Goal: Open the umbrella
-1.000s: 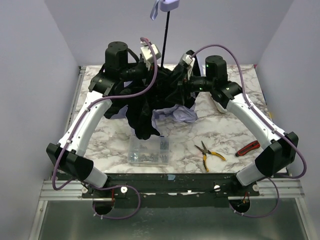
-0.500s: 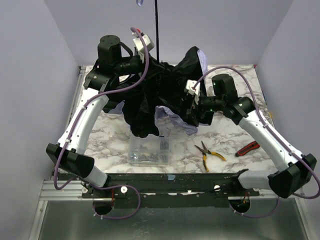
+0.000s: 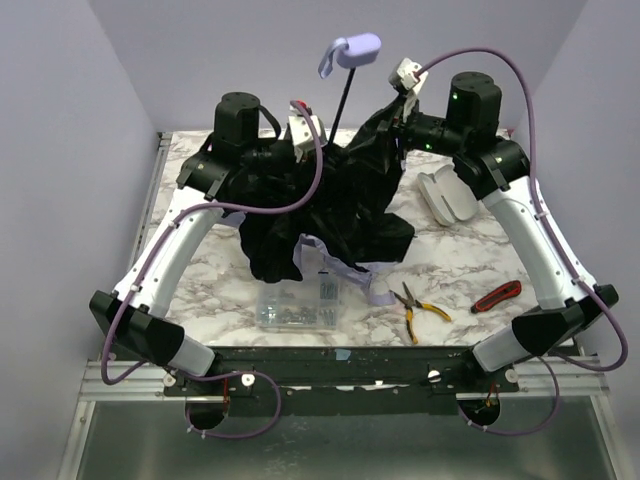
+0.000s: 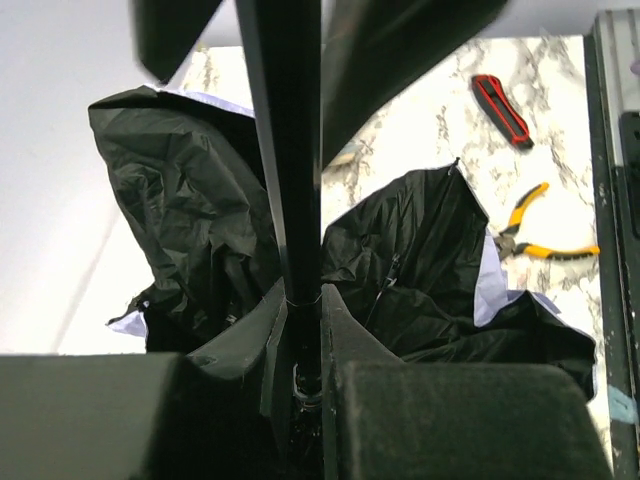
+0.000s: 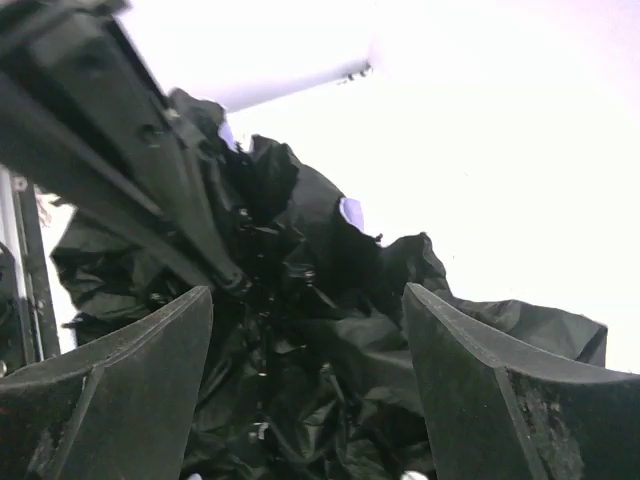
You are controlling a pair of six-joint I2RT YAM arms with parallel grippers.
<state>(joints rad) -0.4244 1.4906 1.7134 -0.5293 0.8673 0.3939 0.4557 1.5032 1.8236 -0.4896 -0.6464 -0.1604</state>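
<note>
Two roles: left gripper [image 4: 305, 385] clamps the shaft [image 4: 290, 150] of the umbrella [image 3: 345, 195], steadying it roughly upright mid-frame over the worktop [image 3: 450, 265]; right gripper [image 5: 308, 295], wide and empty, faces the slack canopy [image 5: 300, 400], likely to spread it.

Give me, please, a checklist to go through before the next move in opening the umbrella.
1. Left gripper shut on shaft: ok.
2. Right gripper open, facing canopy: ok.
3. Sleeve off: ok, there is none on the canopy.
4. Canopy spread: not ok, it hangs crumpled.
5. Box and pliers away from the cloth: not ok, the canopy's edge lies right by both.
</note>
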